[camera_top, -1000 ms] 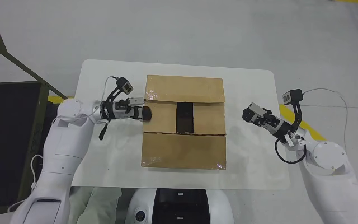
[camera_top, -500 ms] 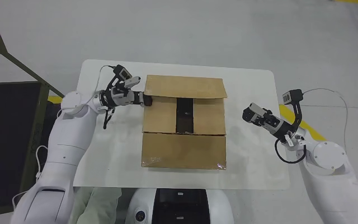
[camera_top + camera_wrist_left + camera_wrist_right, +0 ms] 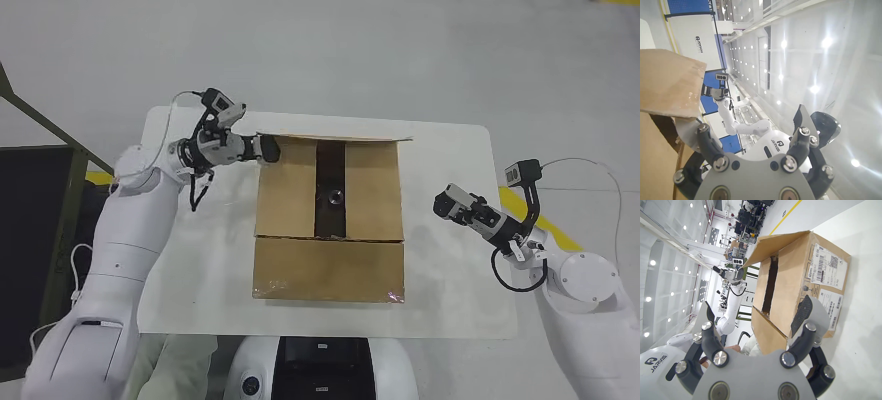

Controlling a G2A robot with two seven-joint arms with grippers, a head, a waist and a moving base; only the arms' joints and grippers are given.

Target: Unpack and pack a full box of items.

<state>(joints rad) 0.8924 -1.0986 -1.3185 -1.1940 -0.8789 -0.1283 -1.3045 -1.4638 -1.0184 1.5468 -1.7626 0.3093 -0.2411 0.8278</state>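
Observation:
A brown cardboard box [image 3: 328, 270] stands in the middle of the white table [image 3: 450, 290]. Its far flap [image 3: 335, 139] is raised almost upright, while the near flap lies flat. Between the two inner flaps a dark gap shows a round item [image 3: 332, 195] inside. My left gripper [image 3: 268, 150] is at the box's far left corner, open, with one finger [image 3: 687, 130] under the raised flap [image 3: 668, 83]. My right gripper [image 3: 443, 203] hangs open to the right of the box, apart from it, facing the labelled side [image 3: 821, 275].
Bare table lies on both sides of the box and along the far edge. A dark cabinet [image 3: 30, 250] stands off the table's left side. White floor surrounds the table.
My left gripper has moved from the box's left side toward the far corner, swinging the far flap from flat to nearly upright. More of the gap is uncovered. The right arm has kept still.

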